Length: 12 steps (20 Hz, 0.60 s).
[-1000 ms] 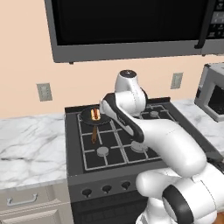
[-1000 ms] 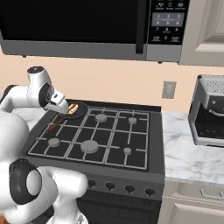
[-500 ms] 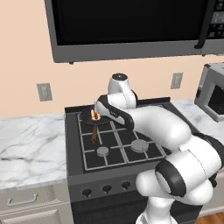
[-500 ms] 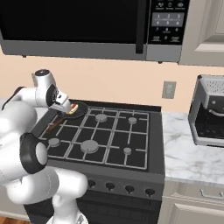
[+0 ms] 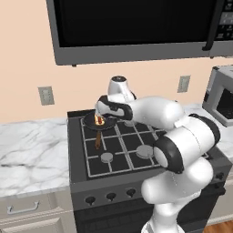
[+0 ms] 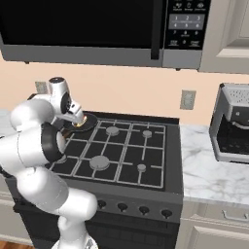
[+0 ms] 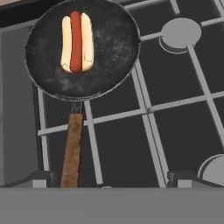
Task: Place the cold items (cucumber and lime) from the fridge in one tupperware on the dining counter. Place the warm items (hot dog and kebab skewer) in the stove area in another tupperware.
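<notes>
Jaws [image 7: 107,177] spread wide, nothing between them, hovering above stove [image 7: 175,113]. Hot dog [image 7: 76,41] lay in black frying pan [image 7: 52,78], ahead of jaws and off toward one fingertip, well clear of both tips. Pan's brown handle [image 7: 72,151] ran back toward jaws, ending near that same tip. From left base camera: hot dog [image 5: 98,120] sat in pan [image 5: 91,124] on back-left burner, just below jaws [image 5: 101,114]. Marble countertop [image 5: 32,154] flanked stove.
</notes>
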Available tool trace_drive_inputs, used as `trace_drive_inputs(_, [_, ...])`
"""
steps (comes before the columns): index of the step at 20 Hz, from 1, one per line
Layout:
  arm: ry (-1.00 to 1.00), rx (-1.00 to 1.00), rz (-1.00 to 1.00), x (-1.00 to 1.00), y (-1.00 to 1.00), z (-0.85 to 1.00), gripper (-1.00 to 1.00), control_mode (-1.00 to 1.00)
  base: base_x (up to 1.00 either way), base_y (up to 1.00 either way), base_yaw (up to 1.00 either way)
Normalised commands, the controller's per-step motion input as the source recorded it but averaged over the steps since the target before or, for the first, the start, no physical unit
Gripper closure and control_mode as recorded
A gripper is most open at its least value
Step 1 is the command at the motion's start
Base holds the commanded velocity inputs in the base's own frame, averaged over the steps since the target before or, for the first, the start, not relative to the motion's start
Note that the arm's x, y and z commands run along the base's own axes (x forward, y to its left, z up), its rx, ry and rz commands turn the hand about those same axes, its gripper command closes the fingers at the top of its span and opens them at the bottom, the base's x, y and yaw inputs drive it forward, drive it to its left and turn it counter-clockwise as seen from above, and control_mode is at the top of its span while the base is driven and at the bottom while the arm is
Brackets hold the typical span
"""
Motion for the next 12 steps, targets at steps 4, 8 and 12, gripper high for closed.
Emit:
trace_drive_inputs(4, [0.11, 0.0, 0.0, 0.57, 0.24, -0.2, -1.0, -1.0, 0.0, 0.0, 0.0])
trace_drive_inputs(8, [0.05, 0.0, 0.0, 0.52, 0.2, -0.21, -1.0, -1.0, 0.0, 0.0, 0.0])
trace_drive_inputs(12, [0.0, 0.0, 0.0, 0.37, 0.06, -0.32, -1.0, -1.0, 0.0, 0.0, 0.0])
